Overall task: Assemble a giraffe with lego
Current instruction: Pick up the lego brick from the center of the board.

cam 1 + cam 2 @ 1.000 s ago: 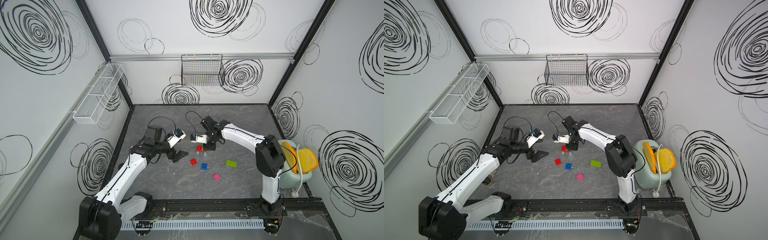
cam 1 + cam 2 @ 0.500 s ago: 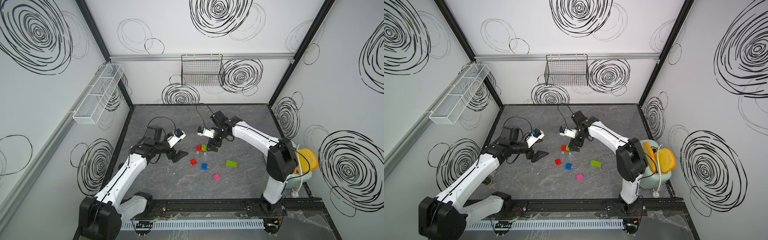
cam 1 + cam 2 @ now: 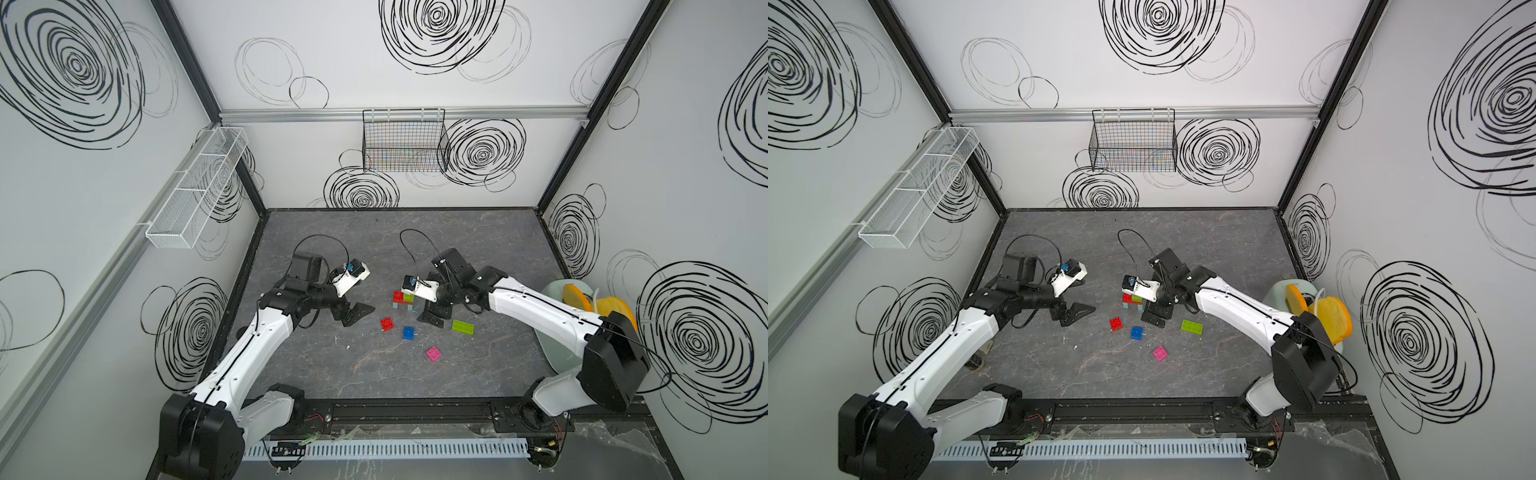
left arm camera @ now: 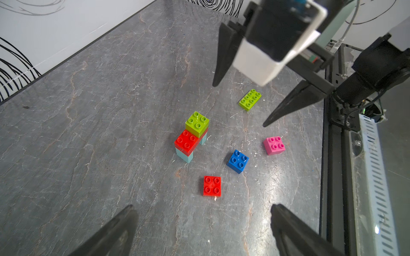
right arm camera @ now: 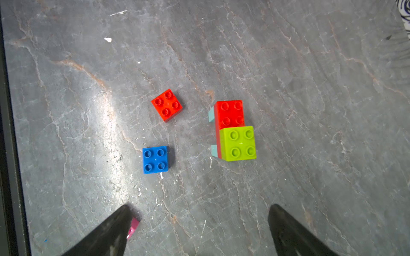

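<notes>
Both my jaws stand apart, empty; right gripper [image 5: 199, 207] hovers near the giraffe [image 5: 229, 113], only pale legs, red body and one lime block joined; left gripper [image 4: 202, 206] hangs well apart; red brick [image 5: 166, 104], blue brick [image 5: 155, 159], pink brick [image 4: 274, 145], long lime brick [image 4: 250, 99] lie loose.

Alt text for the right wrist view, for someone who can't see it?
The half-built giraffe, red over light blue with lime on top, stands on the grey table. A loose red brick and a blue brick lie beside it; the right gripper is open, empty.
</notes>
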